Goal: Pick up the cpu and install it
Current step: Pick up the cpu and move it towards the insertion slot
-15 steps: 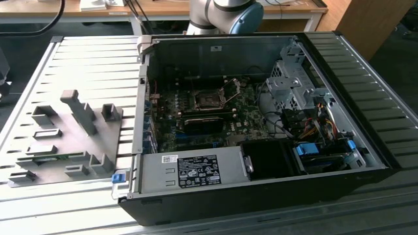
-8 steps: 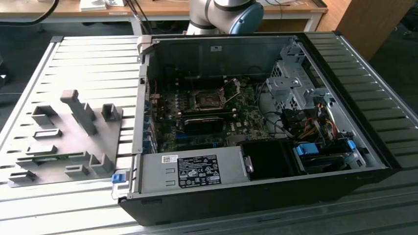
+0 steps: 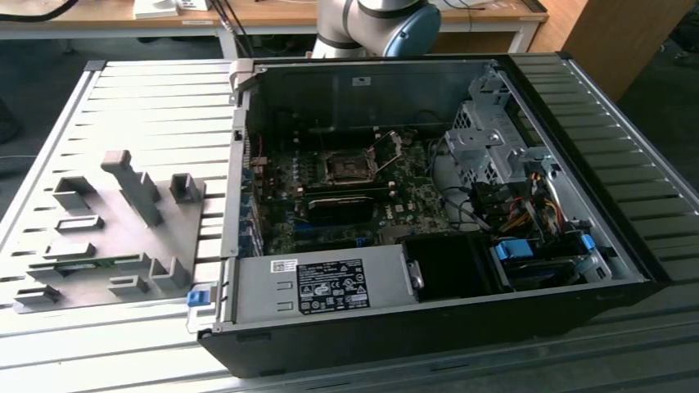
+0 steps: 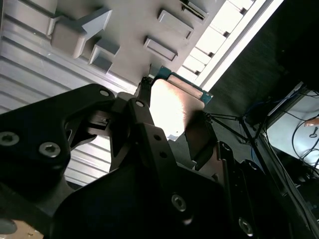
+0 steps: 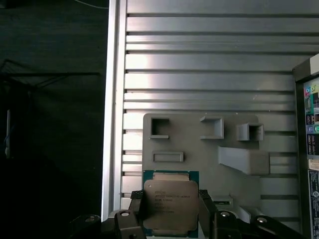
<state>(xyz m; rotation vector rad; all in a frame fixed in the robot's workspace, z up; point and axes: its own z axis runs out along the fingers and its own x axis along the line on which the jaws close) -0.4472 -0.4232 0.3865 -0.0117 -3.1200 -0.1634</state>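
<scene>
Two fingers (image 5: 206,206) pinching cpu (image 5: 171,201) by edges only; could slip/tilt w/ jolt, mis-seat in socket (image 3: 352,168), exterior view centre.

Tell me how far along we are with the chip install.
Done: the pincer is closed on the chip, as both wrist views show. In hand: the chip is held over the grey tray. Left: the socket inside the open computer case looks empty, so nothing is installed yet.
</scene>
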